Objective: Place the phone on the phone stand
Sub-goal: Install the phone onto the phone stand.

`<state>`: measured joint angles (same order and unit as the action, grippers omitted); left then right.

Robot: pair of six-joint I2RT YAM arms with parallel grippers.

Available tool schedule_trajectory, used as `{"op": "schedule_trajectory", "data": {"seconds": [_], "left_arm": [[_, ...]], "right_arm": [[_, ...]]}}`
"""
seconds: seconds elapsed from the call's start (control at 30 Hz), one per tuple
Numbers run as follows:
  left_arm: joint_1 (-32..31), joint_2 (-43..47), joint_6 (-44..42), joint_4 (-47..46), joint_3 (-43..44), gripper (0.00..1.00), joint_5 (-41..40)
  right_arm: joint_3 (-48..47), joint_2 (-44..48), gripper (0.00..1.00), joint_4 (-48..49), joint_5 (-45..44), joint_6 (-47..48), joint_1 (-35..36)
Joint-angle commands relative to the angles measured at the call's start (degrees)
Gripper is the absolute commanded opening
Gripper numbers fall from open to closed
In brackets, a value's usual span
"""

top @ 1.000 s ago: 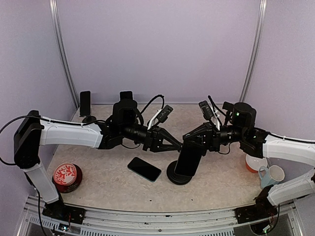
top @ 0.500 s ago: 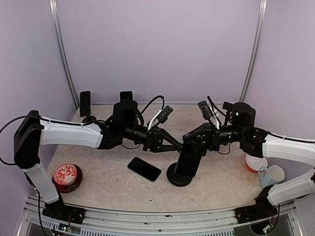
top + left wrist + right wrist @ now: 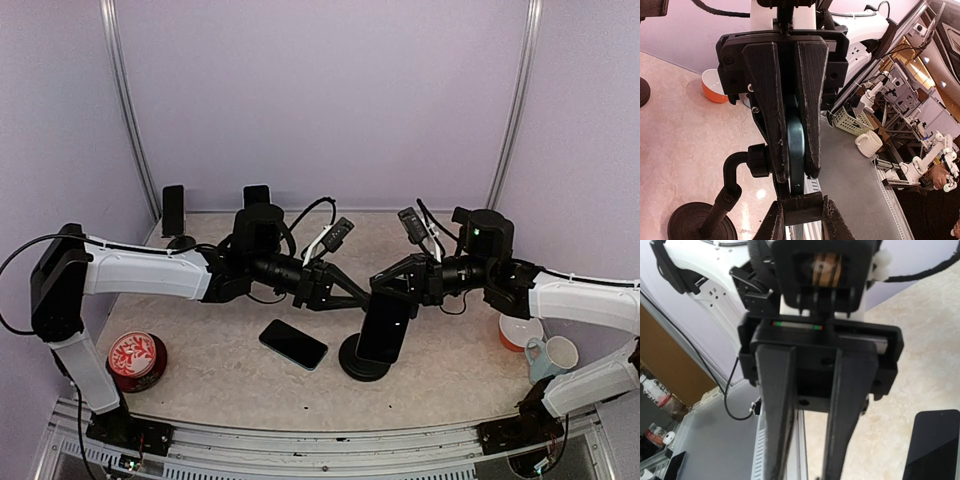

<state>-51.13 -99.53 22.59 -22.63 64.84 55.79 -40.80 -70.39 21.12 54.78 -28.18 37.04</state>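
A dark phone [image 3: 385, 328] stands upright over the black phone stand [image 3: 362, 362] at the table's middle. My right gripper [image 3: 392, 296] comes in from the right and is shut on the phone's top edge. In the left wrist view its ribbed fingers [image 3: 767, 100] pinch the blue-grey phone [image 3: 796, 150] edge-on. My left gripper [image 3: 800, 207] is shut on the black holder block of the stand, whose bent arm [image 3: 732, 175] rises from the round base. In the right wrist view the fingers [image 3: 777, 405] run off the bottom edge, tips hidden.
A second phone [image 3: 293, 343] lies flat left of the stand, also visible as the dark phone [image 3: 932, 445]. Two more stands with phones [image 3: 173, 212] [image 3: 257, 195] sit at the back left. A red tin [image 3: 135, 358] is front left; a bowl [image 3: 518, 333] and mug [image 3: 555, 355] front right.
The right wrist has edged slightly left and the held phone has shifted a little over the stand. Both grips are unchanged.
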Motion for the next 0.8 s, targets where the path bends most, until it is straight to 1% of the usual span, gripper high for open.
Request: {"op": "schedule_trajectory", "data": {"seconds": [0.0,0.17,0.27,0.5,0.53,0.67,0.77], "left_arm": [[0.6,0.5,-1.2,-2.8,3.0,0.0,2.9],[0.4,-0.3,-1.2,-2.7,3.3,0.01,2.7],[0.4,-0.6,-1.2,-2.6,3.4,0.05,2.7],[0.4,-1.2,-1.2,-2.0,4.0,0.27,2.8],[0.4,-1.2,-2.5,-1.8,4.0,0.3,2.8],[0.4,-1.0,-3.1,-1.3,3.7,0.43,2.7],[0.5,-0.4,-3.3,-1.3,3.1,0.5,2.4]], "right_arm": [[-0.6,-0.1,0.0,-0.8,0.2,-1.3,-2.1],[-0.6,-0.6,0.0,0.0,0.2,-1.7,-2.1],[-0.8,-1.1,0.0,0.2,0.3,-1.8,-2.1],[-1.4,-2.1,0.0,1.1,0.6,-2.1,-1.8],[-1.4,-2.2,0.0,1.2,0.7,-2.2,-1.8],[-1.6,-2.2,0.0,1.5,1.0,-2.2,-1.7],[-1.5,-2.0,0.0,1.6,1.0,-2.2,-1.6]]}}
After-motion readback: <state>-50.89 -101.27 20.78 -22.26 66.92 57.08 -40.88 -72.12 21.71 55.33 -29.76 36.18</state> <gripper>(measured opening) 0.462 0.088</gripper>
